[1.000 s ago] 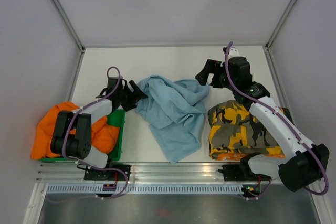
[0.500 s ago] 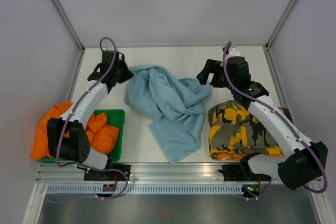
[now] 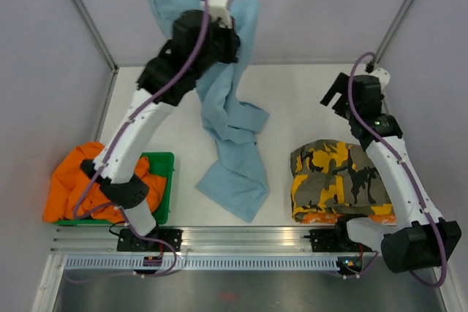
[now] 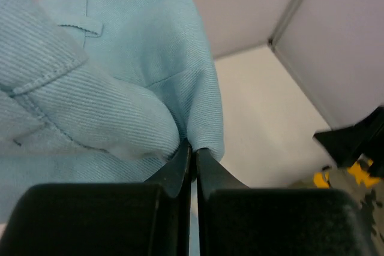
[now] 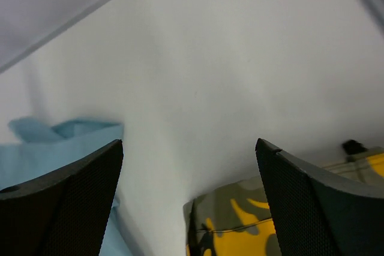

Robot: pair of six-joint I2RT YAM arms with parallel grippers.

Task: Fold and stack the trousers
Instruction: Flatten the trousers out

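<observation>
Aloft, left hand (image 4: 192,148) pinching blue trousers (image 3: 235,131), right hand (image 5: 189,143) spread apart

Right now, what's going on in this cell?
The left pincer is shut on the light blue trousers near a belt loop and holds them high, with their lower end draped on the table. The right pincer is open and empty, above the table beyond the camouflage trousers, which lie folded at the near right. An orange garment sits heaped in the green tray at the near left.
</observation>
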